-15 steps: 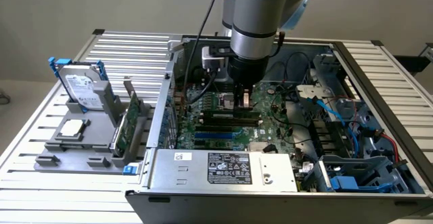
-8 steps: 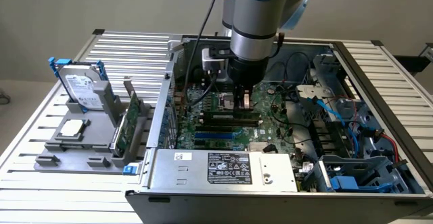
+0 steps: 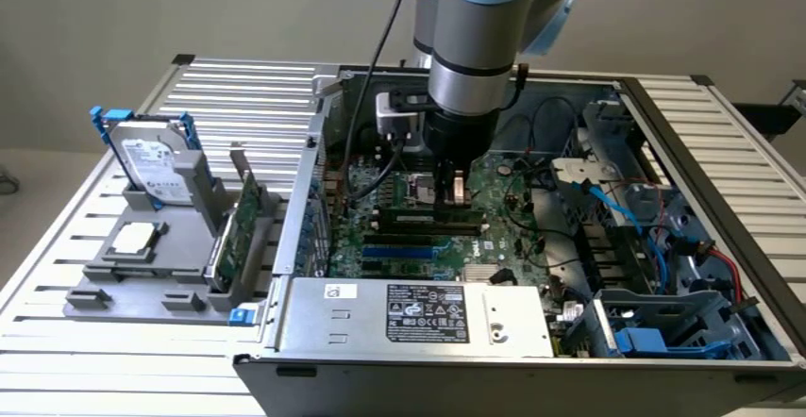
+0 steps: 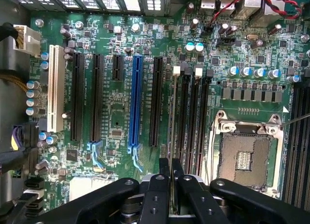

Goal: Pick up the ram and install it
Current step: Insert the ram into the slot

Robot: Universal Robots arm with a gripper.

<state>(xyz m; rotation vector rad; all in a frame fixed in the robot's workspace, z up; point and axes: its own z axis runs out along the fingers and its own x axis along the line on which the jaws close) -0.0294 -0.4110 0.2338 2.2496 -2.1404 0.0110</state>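
- Gripper (image 3: 455, 195) (image 4: 171, 166): on a grey and blue arm that reaches straight down into the case; fingers clenched on the ram, with a narrow gap between them.
- Slatted metal table (image 3: 240, 87): carries everything listed.
- Computer case (image 3: 705, 87): lies open-side up, towards the exterior view's right.
- Motherboard (image 3: 511, 238) (image 4: 116, 112): green, flat on the case floor, directly under the gripper.
- Power supply (image 3: 416, 313): grey box with a label, along the case's near side.
- Parts holder (image 3: 126, 275): grey, on the table at the exterior view's left, just beside the case.
- Hard drive (image 3: 151, 167): stands upright at the far end of the holder.
- Expansion card (image 3: 245, 219): green, on edge in the holder's right-hand slot.
- Ram (image 3: 416, 213) (image 4: 172, 117): thin dark stick seen edge-on between the fingers, lined up along the black memory slots (image 4: 193, 117), beside the CPU socket.
- Blue slot (image 4: 135, 103): long, among black slots on the motherboard.
- CPU socket (image 4: 244, 158): metal-framed.
- CPU chip (image 3: 132, 240): square, silver, flat on the holder near the hard drive.
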